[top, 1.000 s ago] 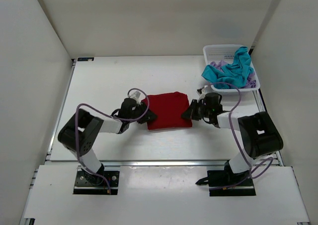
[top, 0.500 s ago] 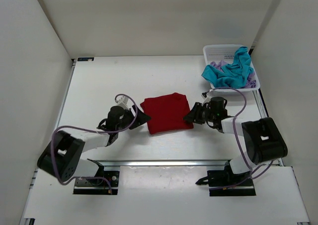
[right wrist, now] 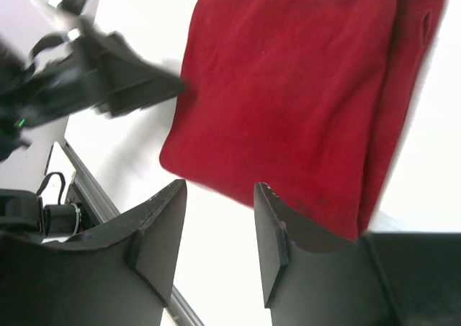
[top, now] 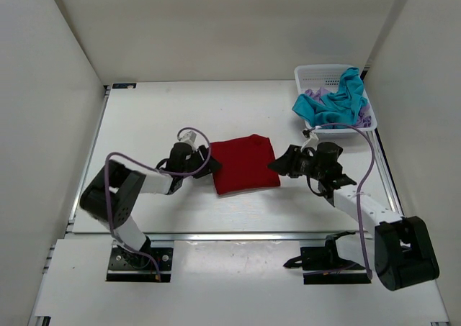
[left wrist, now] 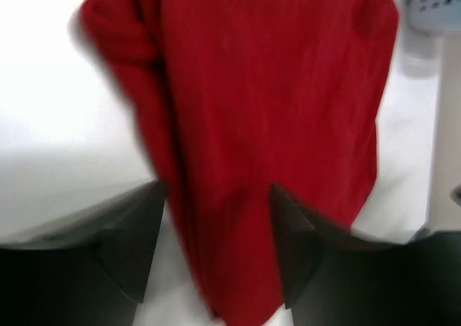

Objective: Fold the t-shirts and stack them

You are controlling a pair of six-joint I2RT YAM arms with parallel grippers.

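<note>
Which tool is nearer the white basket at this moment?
Right. The right tool is at the edge of the red shirt facing the basket; the left tool is at the opposite edge, farther away.

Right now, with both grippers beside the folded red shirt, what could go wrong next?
The open left gripper straddles the edge of the red t-shirt; backing off low may snag the cloth and undo the fold. The open right gripper sits close to the opposite edge; swinging toward the white basket should not drag the shirt, as it is raised clear of the cloth.
</note>
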